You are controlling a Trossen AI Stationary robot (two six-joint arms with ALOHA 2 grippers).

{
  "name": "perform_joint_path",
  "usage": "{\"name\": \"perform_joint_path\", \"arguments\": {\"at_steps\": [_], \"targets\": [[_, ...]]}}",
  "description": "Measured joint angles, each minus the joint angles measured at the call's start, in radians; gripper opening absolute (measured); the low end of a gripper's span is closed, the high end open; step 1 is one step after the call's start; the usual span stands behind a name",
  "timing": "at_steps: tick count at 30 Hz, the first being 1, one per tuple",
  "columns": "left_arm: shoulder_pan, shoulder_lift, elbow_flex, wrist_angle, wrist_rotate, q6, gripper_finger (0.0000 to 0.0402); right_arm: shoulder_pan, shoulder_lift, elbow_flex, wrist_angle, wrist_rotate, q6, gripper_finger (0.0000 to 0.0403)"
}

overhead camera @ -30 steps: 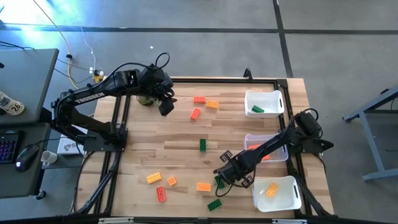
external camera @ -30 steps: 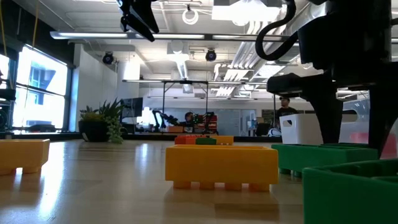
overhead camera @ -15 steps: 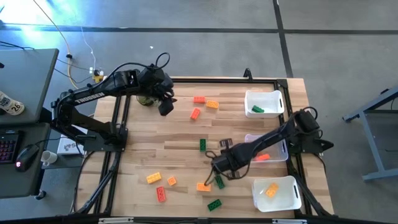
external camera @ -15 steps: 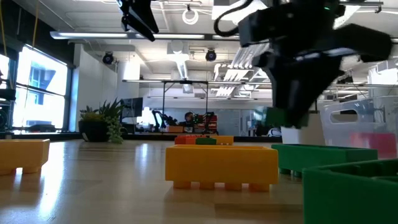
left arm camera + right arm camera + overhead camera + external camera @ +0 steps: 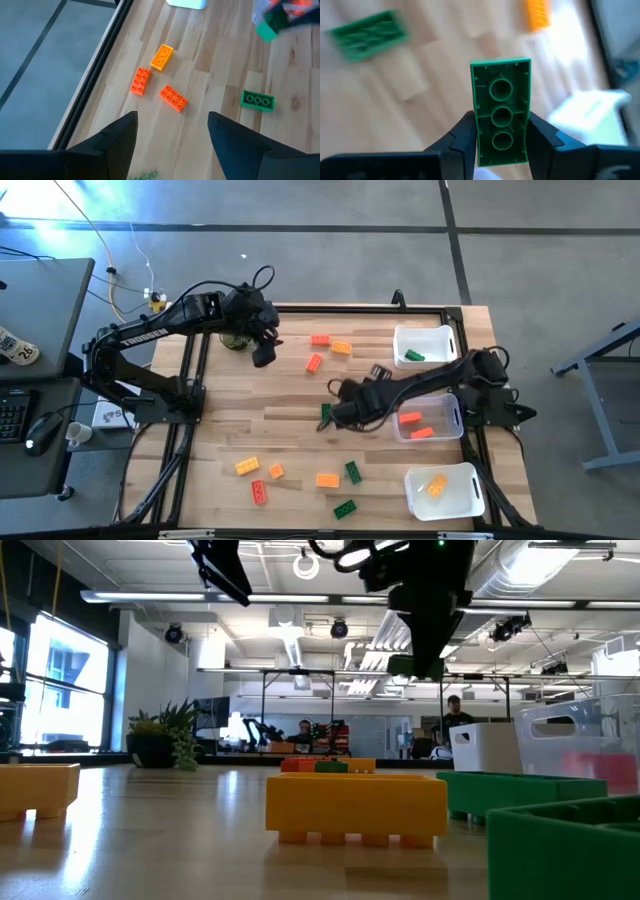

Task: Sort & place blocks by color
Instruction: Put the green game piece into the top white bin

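Studded blocks in green, red-orange and yellow-orange lie scattered on the wooden table (image 5: pixel 290 395). My right gripper (image 5: pixel 335 393) hovers over the table's middle, shut on a green block (image 5: pixel 501 100), just above another green block (image 5: pixel 326 412) that lies flat. My left gripper (image 5: pixel 262 350) hangs open and high near the far left, above two red-orange blocks (image 5: pixel 140 80) (image 5: pixel 173 97) and a yellow-orange one (image 5: pixel 161 56). More blocks lie near the front edge: yellow-orange (image 5: pixel 247 466), red-orange (image 5: pixel 259 492), green (image 5: pixel 352 472). My right gripper pinches the green block between its two fingers (image 5: pixel 465 132), one on each long side (image 5: pixel 474 125), at the half nearer the wrist. The block's hollow underside faces the wrist camera. It is lifted clear of the table, and its free end (image 5: pixel 501 64) sticks out past the fingertips.
Two white bins and a clear one between them stand along the right side: the far one (image 5: pixel 447 340) holds a green block, the middle one (image 5: pixel 455 418) holds red-orange blocks, the near one (image 5: pixel 470 500) holds a yellow-orange one. A small potted plant (image 5: pixel 234 340) stands at the far left corner. Black rails frame the table.
My right gripper has travelled from beside the near bin toward the table's middle, moving left, toward the far edge and upward, with the green block between its fingers. The blocks on the table have stayed where they were.
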Motion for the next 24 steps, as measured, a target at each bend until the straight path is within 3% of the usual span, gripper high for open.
{"name": "perform_joint_path", "arguments": {"at_steps": [8,16,24], "targets": [[0.000,0.000,0.000,-0.009,0.000,0.033,0.0229,-0.112,0.000,0.052,-0.251,0.017,0.089,0.0104],[0.000,0.000,0.000,-0.009,-0.012,-0.020,0.0229,-0.274,-0.005,0.053,-0.248,0.012,-0.122,0.0104],[0.021,0.000,0.000,-0.009,-0.172,-0.084,0.0229,-0.443,-0.011,0.051,-0.248,0.030,-0.300,0.0104]]}}
